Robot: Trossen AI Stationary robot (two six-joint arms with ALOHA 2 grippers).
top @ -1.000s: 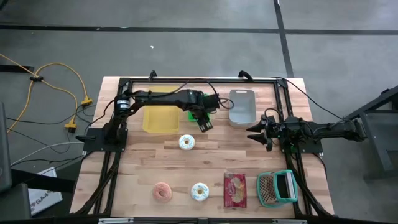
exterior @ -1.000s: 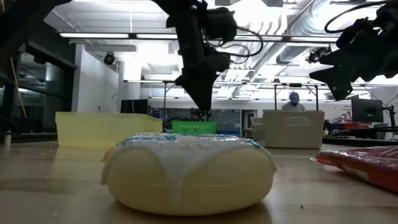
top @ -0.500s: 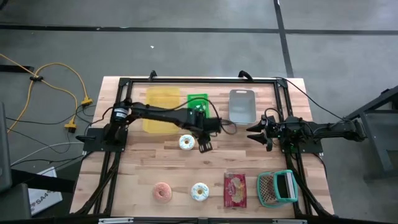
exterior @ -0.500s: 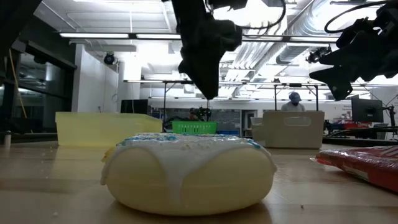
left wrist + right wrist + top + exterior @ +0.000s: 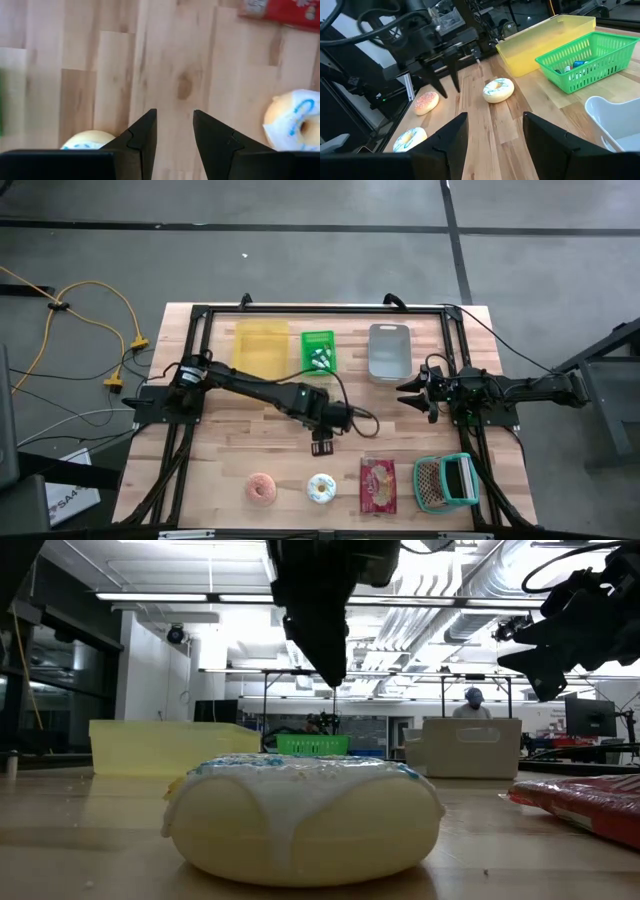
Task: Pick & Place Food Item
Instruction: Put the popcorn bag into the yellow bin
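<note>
My left gripper point(image 5: 322, 447) point(image 5: 175, 112) hangs open above bare wood near the table's middle, fingers pointing steeply down with nothing between them. A white-iced donut point(image 5: 498, 89) point(image 5: 89, 138) lies on the table just behind it, on the far side, mostly under the arm in the high view. A second iced donut with blue drizzle point(image 5: 321, 488) point(image 5: 294, 126) and a pink donut point(image 5: 261, 488) lie nearer the front edge. A red snack packet point(image 5: 378, 485) lies flat to their right. My right gripper point(image 5: 403, 393) waits open at the right, pointing level toward the left.
Along the far edge stand a yellow bin point(image 5: 261, 345), a green basket point(image 5: 318, 350) with small items inside, and a pale grey bin point(image 5: 389, 350). A teal basket point(image 5: 445, 483) sits at the front right. A person point(image 5: 472, 700) shows far behind the table.
My left gripper has swung from beside the green basket toward the table's near edge, passing to the right of the white-iced donut, and has rolled a little about its own line. Its fingers keep the same gap. No food item has moved.
</note>
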